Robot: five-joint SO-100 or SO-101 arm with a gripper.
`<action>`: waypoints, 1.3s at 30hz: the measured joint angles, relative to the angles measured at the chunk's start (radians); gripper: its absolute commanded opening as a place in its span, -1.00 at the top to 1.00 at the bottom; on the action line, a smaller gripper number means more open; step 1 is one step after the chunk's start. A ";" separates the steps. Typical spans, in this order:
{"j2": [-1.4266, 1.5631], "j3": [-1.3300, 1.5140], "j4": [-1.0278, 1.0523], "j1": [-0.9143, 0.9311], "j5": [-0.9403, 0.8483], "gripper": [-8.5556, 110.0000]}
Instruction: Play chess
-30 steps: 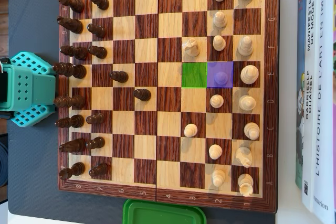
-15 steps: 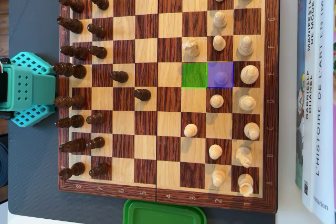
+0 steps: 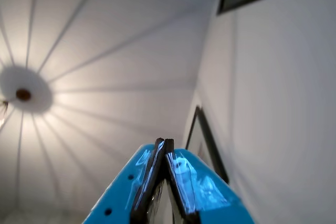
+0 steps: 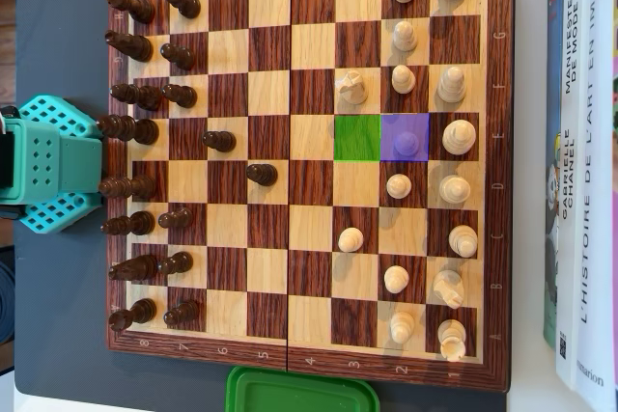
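Observation:
In the overhead view a wooden chessboard [image 4: 309, 65] lies with dark pieces [image 4: 135, 127] lined along its left side and pale pieces [image 4: 454, 137] along its right. One square is tinted green [image 4: 356, 138]; the square to its right is tinted purple [image 4: 405, 137] and holds a pale pawn. Two dark pawns [image 4: 261, 174] stand forward of their row. The arm's teal base [image 4: 48, 163] sits off the board's left edge. In the wrist view my gripper [image 3: 163, 145] points up at the ceiling, blue jaws pressed together with nothing between them.
Books [image 4: 579, 171] lie along the right edge of the overhead view. A green lid [image 4: 299, 393] sits below the board. A dark mat [image 4: 58, 36] lies under the board's left part. The wrist view shows ceiling, a lamp, wall and two frames.

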 measured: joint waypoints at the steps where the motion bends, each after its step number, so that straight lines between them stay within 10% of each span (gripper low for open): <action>1: 0.000 -0.021 0.061 0.000 0.000 0.86; 39: -0.018 -0.252 2.094 -0.123 0.000 0.86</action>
